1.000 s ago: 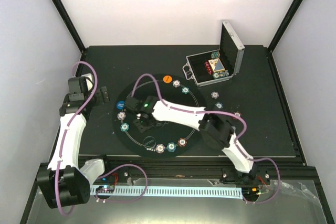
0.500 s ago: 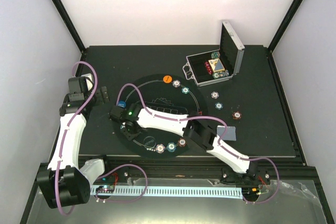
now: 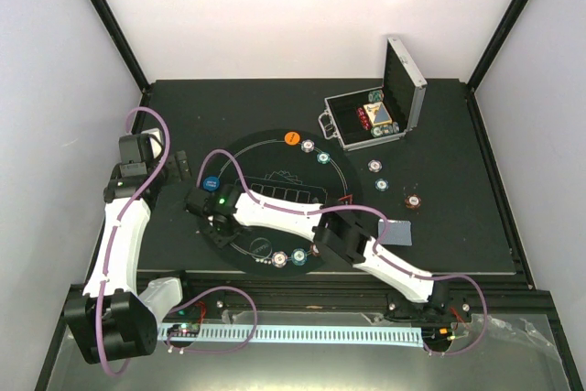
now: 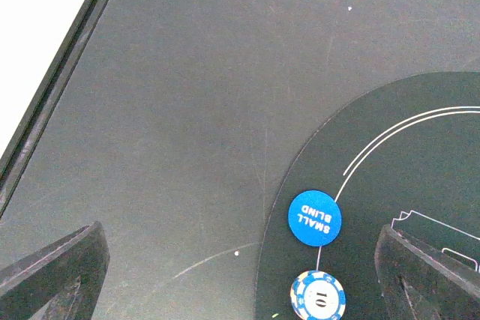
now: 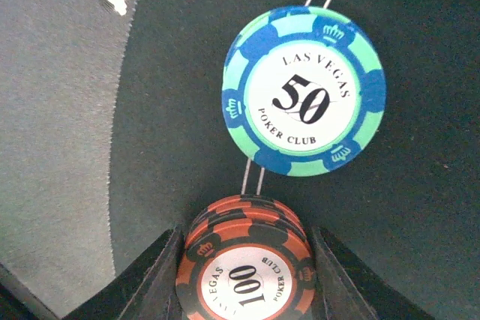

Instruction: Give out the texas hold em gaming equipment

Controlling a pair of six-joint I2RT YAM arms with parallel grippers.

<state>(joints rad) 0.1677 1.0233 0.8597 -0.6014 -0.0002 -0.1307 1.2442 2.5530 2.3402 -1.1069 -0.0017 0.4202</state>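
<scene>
- The bench (image 3: 183, 116) carries the round black mat (image 3: 275, 160). My right arm reaches across the mat to its left rim, and my left arm waits off to the side.
- My left tool (image 4: 240, 279) stands wide open and holds nothing. Under it lie the blue small-blind disc (image 4: 314, 218) and a blue-and-white 10 chip (image 4: 317, 297).
- My right tool (image 3: 218, 217) is closed on a small stack of red-brown 100 chips (image 5: 244, 282), pinched at its two sides.
- The teal 50 chip (image 5: 304, 91) lies flat on the mat's double line, just beyond the stack and apart from it.
- I judge the step in hand to be setting this stack down beside the teal chip.
- To do it well, I go straight down with the stack level and let it rest on the mat before I loosen.
- I then open only enough to clear the edges and rise straight up, so no chip drags or tips onto the teal one.
- I cannot tell whether the stack already touches the mat.
</scene>
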